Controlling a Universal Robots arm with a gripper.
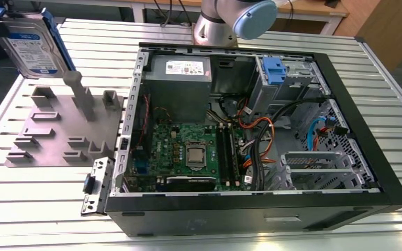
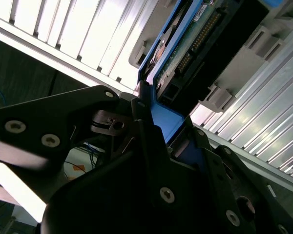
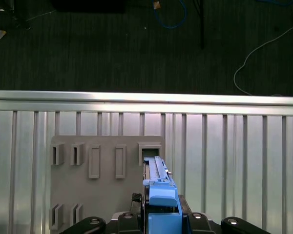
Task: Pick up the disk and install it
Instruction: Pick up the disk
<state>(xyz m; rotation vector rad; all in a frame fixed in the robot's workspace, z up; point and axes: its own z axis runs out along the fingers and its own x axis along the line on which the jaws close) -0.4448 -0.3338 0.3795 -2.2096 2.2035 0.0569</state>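
End effector (image 3: 161,219): clenched on the disk (image 1: 32,46), held upright over the grey holder block (image 1: 54,133). Open computer case (image 1: 257,214) beside it on the slatted tabletop (image 1: 26,204).

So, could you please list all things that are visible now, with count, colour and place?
disk: one, silver with blue rails, held over the fixture, at the exterior view's left
fixture: one, grey, on the table beside the case
case: one, black, open, on the middle of the table
motherboard: one, green, inside the case
latch: one, blue, on the drive cage inside the case
table: one, silver slats, under the fixture and the case
arm: one, grey with a blue cap, behind the case
gripper: one, black, shut on the disk's blue rail
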